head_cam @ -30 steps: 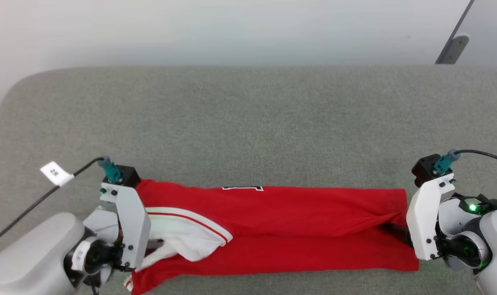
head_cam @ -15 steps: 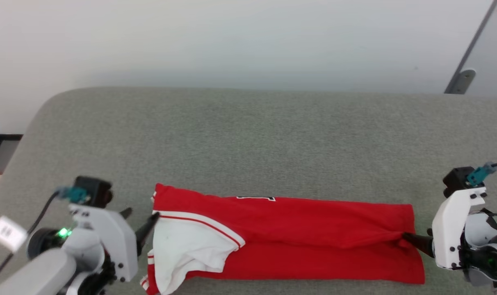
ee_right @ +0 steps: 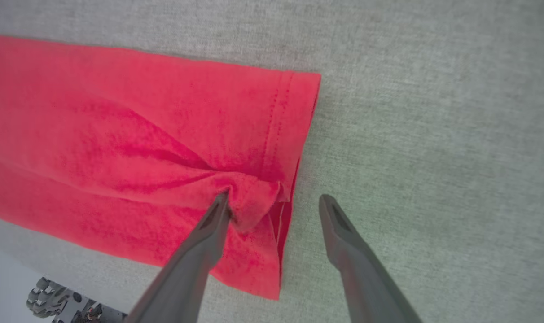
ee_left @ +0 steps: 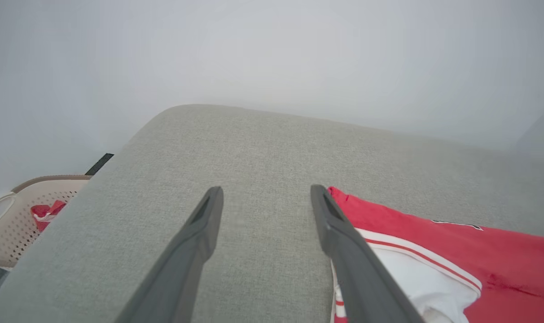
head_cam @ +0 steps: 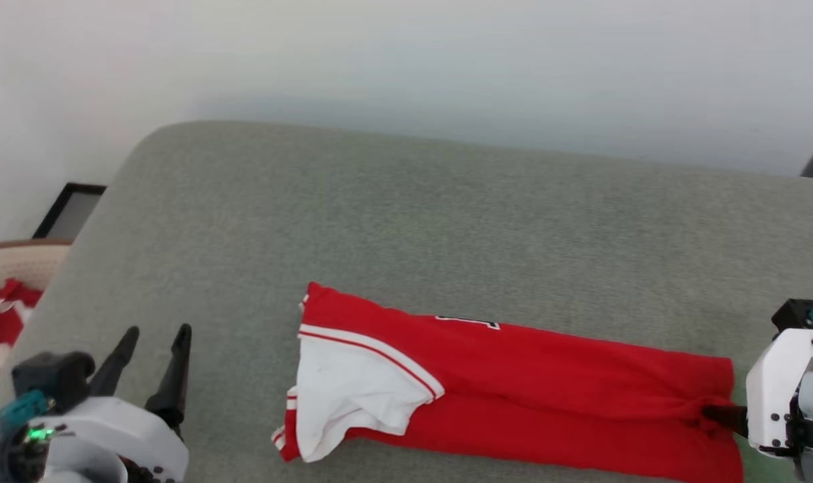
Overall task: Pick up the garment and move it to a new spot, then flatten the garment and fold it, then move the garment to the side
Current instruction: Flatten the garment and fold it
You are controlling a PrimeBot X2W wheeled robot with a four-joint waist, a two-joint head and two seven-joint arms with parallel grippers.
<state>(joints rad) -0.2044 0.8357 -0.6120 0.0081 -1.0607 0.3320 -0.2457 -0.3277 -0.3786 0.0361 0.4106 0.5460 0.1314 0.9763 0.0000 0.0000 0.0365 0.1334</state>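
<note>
The garment [head_cam: 547,396] lies on the grey table as a long red strip, folded lengthwise, with a white sleeve [head_cam: 353,389] on top at its left end and a sliver of the black number at its far edge. My left gripper [head_cam: 155,334] is open and hovers over bare table to the left of the sleeve end, holding nothing; in the left wrist view this left gripper [ee_left: 266,192] has the garment [ee_left: 456,251] beside its right finger. My right gripper [ee_right: 274,199] is open at the hem. One finger [ee_right: 209,233] rests on a pucker of the garment [ee_right: 119,134], the other is over bare table.
A beige perforated basket [head_cam: 24,258] stands off the table's left edge with a small red-and-white cloth bundle [head_cam: 1,305] in it; the basket [ee_left: 11,224] also appears in the left wrist view. A pale wall runs behind the grey table [head_cam: 447,221].
The head camera has swung left, shifting the whole picture. My left gripper opened, let go of the sleeve end and drew away to the left. The right gripper stayed at the hem.
</note>
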